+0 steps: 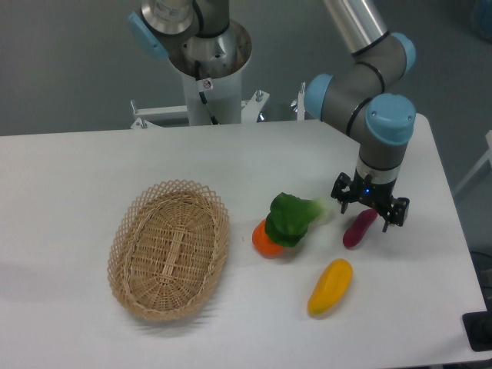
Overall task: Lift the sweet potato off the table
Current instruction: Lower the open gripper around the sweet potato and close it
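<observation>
White table carries the sweet potato toward its right side, long axis slanting from lower left to upper right, directly under the gripper, whose spread, empty fingers straddle the potato's upper end across that axis.

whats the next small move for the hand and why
Probably lower straight down a little, then close. The hand hangs open right over the upper end of the sweet potato, which lies untouched on the table, its fingers either side of it.
</observation>
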You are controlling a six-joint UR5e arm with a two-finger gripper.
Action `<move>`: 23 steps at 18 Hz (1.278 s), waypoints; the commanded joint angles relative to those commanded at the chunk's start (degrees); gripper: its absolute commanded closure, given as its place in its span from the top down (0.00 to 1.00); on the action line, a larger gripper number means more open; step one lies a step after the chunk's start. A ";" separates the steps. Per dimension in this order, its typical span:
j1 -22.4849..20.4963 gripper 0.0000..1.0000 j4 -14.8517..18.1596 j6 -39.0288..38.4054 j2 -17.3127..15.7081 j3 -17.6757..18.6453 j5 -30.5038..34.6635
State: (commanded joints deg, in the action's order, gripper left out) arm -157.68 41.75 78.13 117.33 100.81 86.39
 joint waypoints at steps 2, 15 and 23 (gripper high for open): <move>0.00 1.00 0.00 0.26 0.18 0.18 0.00; 0.79 1.00 -0.88 0.53 1.76 0.97 2.28; 1.14 0.81 -1.94 0.53 2.37 1.14 3.34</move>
State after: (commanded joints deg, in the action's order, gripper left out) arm -156.53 39.81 78.66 119.71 101.95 89.74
